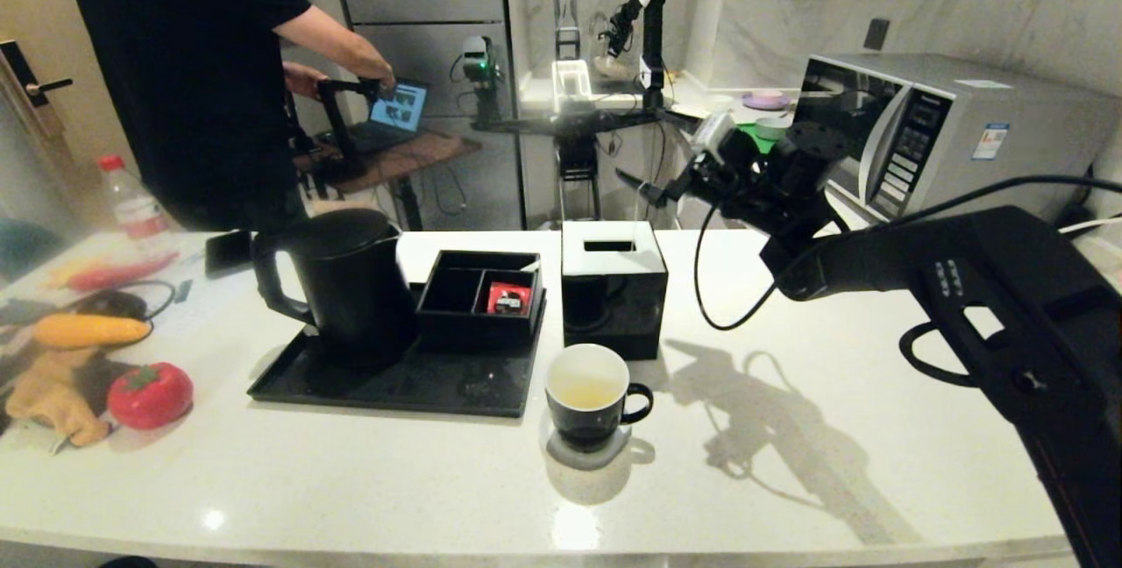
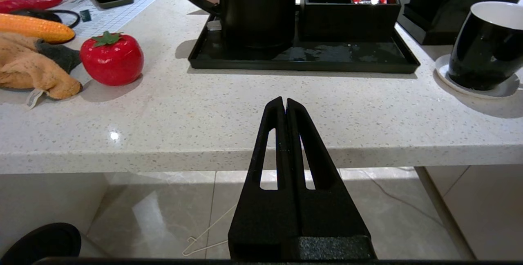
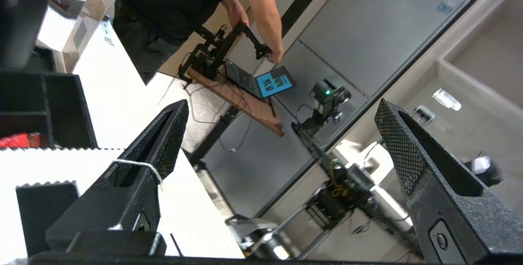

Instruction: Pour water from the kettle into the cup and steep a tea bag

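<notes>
The tall black kettle [image 1: 337, 287] [image 2: 257, 7] stands upright on a black tray [image 1: 394, 384]. The black cup [image 1: 589, 397] [image 2: 486, 48] sits on a pale coaster to the right of the tray, with pale yellowish water [image 1: 589, 391] low inside it. No tea bag pouch shows; a thin white thread lies across one finger [image 3: 137, 163] of the right gripper. My right gripper [image 1: 653, 191] [image 3: 282, 105] hangs open and empty, raised behind the black cube box [image 1: 612, 287]. My left gripper [image 2: 284, 100] is shut, low before the counter's front edge, out of the head view.
A black divided box [image 1: 478, 296] on the tray holds a red packet [image 1: 508, 296]. A toy tomato [image 1: 149, 394], corn [image 1: 88, 330], a cloth and a phone [image 1: 228, 251] lie at the left. A microwave [image 1: 947, 130] stands at the back right. A person stands behind the counter.
</notes>
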Available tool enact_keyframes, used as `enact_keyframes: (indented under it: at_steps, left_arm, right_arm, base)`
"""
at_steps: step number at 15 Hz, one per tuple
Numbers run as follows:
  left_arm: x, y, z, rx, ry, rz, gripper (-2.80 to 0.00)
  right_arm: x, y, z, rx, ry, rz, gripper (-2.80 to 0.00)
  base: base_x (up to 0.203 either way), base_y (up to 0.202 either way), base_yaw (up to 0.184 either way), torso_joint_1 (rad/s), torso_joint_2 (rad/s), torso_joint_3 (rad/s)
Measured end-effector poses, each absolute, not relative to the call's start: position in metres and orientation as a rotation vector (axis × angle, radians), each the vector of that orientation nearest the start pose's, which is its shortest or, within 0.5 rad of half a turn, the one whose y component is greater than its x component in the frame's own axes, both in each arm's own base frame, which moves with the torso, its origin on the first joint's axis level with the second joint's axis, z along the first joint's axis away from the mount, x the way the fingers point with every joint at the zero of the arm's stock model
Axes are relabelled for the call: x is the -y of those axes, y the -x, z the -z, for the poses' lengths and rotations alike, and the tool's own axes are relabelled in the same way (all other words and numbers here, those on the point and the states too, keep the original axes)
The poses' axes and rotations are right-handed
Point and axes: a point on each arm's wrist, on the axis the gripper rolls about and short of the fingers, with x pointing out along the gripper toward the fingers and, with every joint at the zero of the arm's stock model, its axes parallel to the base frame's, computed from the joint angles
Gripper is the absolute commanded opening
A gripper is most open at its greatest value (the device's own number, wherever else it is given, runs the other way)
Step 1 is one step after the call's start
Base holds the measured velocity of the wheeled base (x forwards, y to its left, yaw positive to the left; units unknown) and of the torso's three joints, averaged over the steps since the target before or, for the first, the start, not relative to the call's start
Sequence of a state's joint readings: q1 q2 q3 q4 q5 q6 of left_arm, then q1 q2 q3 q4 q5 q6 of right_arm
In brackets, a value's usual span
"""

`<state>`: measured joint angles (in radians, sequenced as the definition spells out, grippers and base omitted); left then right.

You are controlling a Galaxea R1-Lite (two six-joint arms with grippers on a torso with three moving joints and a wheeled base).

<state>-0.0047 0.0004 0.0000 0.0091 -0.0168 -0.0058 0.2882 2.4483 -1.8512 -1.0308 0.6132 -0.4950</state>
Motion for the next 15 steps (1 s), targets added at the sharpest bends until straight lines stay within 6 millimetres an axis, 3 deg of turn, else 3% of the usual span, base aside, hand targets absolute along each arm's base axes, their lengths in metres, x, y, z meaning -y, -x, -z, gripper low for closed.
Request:
enact_keyframes:
  at_steps: [6, 15]
  left_arm:
    - [0.000, 0.023, -0.075, -0.010, 0.006, 0.021, -2.80]
    - [0.000, 0.023, -0.075, -0.010, 0.006, 0.021, -2.80]
  right_arm:
    - [-0.144, -0.487, -0.188, 0.672, 0.596, -0.717, 0.00]
    - [-0.127, -0.474, -0.134, 0.602, 0.602, -0.709, 0.00]
  base:
    - [0.000, 0.000, 0.000, 0.000, 0.00, 0.000]
    - [0.000, 0.000, 0.000, 0.000, 0.00, 0.000]
